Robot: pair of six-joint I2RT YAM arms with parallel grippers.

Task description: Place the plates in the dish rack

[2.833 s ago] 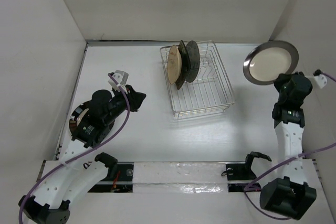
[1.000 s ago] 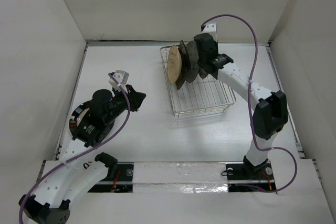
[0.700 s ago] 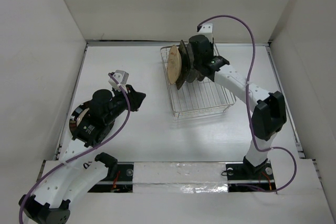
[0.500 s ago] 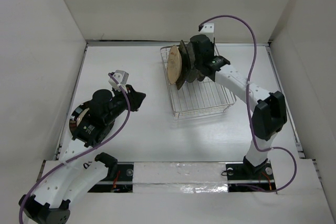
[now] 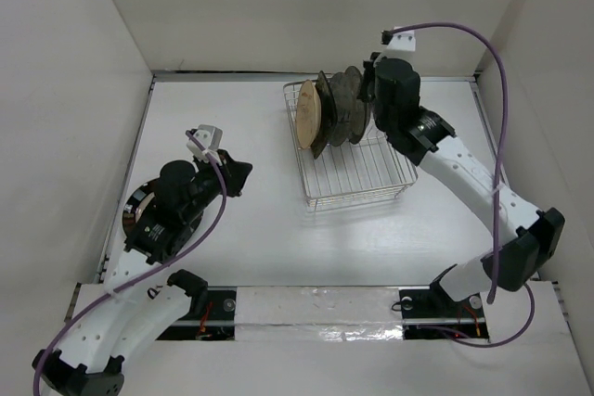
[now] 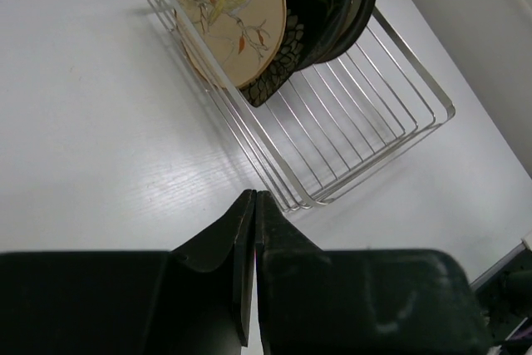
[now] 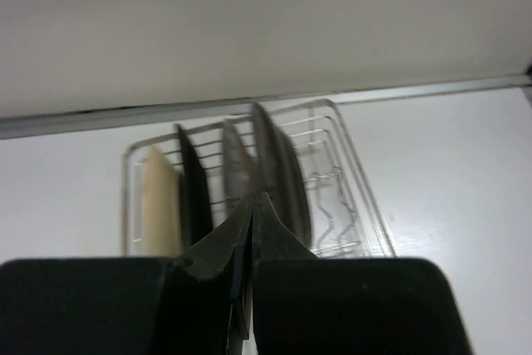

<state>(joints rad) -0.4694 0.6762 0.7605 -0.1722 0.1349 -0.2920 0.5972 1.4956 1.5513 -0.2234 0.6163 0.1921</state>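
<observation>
Currently plates stand upright inside dish rack.

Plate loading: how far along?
Done: four plates stand in the dish rack. In hand: right tool shut, empty. To do: one dark plate on the table under the left arm; left tool shut, empty.

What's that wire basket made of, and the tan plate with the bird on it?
The basket looks like thin steel wire with a shiny silver finish, perhaps chromed: light glints along its rods. The tan plate looks like ceramic, smooth and fairly matte, with a painted bird; melamine or bamboo is also possible.
</observation>
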